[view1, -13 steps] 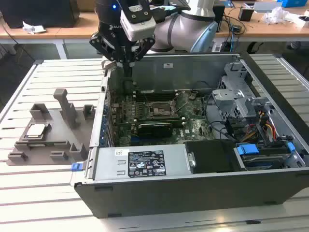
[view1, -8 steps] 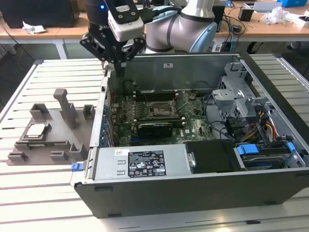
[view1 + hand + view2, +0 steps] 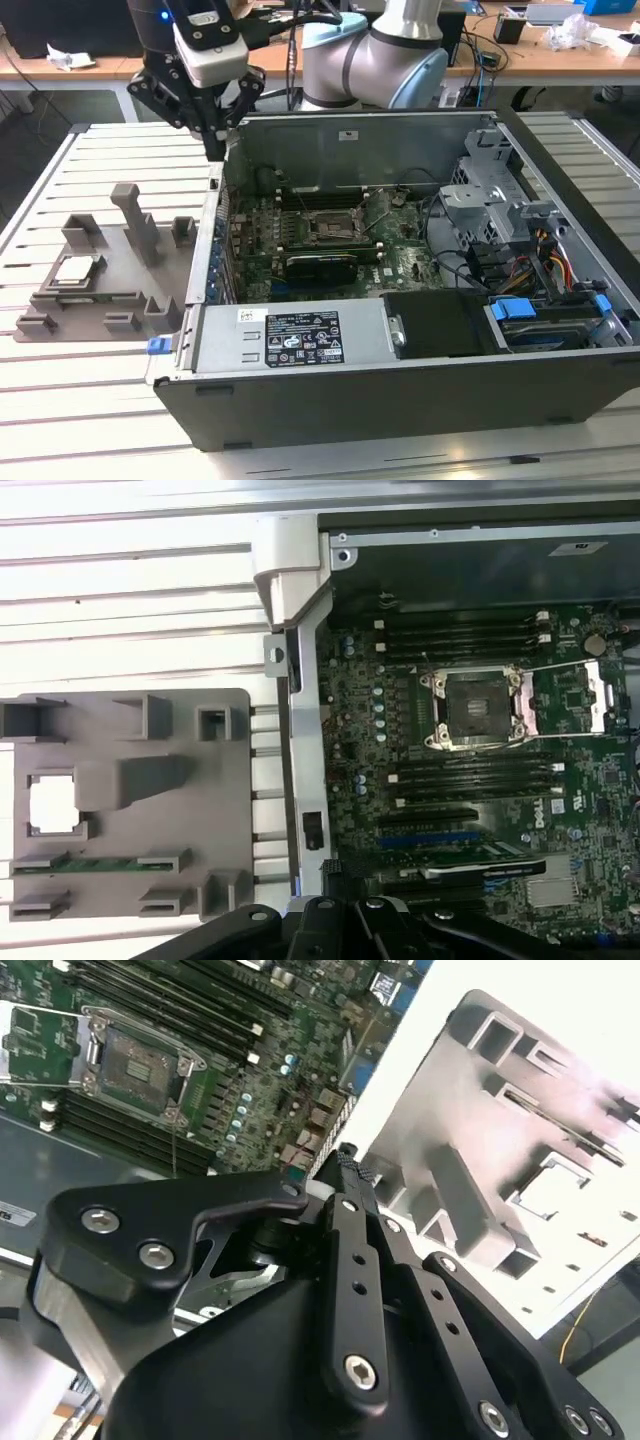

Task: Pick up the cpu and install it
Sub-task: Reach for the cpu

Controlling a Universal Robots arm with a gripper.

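I see the cpu (image 3: 52, 805) seated in the grey tray (image 3: 228, 815) on the slatted surface (image 3: 130, 610); inside the case (image 3: 302, 710), the socket (image 3: 478, 708) lies open.

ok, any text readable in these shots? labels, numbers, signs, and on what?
Nothing can be read clearly.
On the power supply, black label: white print, too small to read.
The white sticker beside it: too small.
The small sticker on the back wall of the case: blurred.
Markings on the circuit board: too small.
Top of the cpu: no print can be made out.

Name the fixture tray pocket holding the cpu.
The square pocket toward the tray's end at the exterior view's left: the cpu lies there; other pockets show no chip.
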